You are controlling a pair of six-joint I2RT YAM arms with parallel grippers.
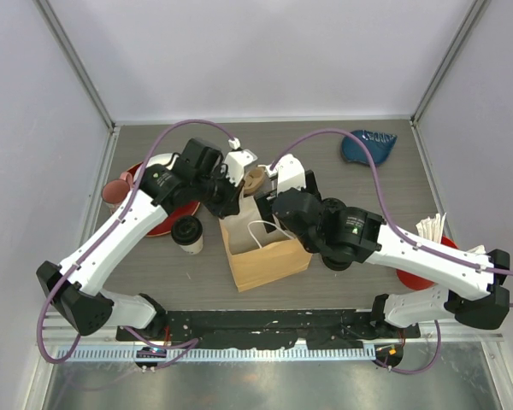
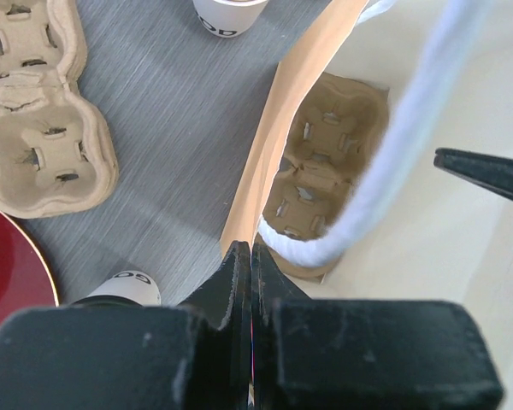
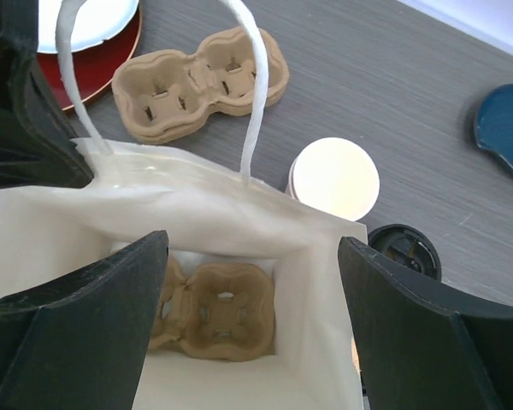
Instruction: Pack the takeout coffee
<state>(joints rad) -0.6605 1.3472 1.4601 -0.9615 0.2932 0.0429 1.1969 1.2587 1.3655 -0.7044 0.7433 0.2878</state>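
Closed left pincer [image 2: 251, 253] grips bag [image 2: 269, 145]; right pincer [image 3: 252, 245] gapes wide.

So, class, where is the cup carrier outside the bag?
Left wrist view, upper left: the cup carrier lies flat on the table, beside the red plate, left of the paper bag.

A grey wood-grain rectangular tabletop [image 1: 197, 282] is enclosed along its far edge and both sides by plain pale lavender-white wall panels [image 1: 265, 60], joined by slanting silver metal corner struts [image 1: 77, 64], under soft, even light.

Two cups [image 1: 188, 232], two carriers [image 3: 201, 81], one bag [image 1: 269, 260]
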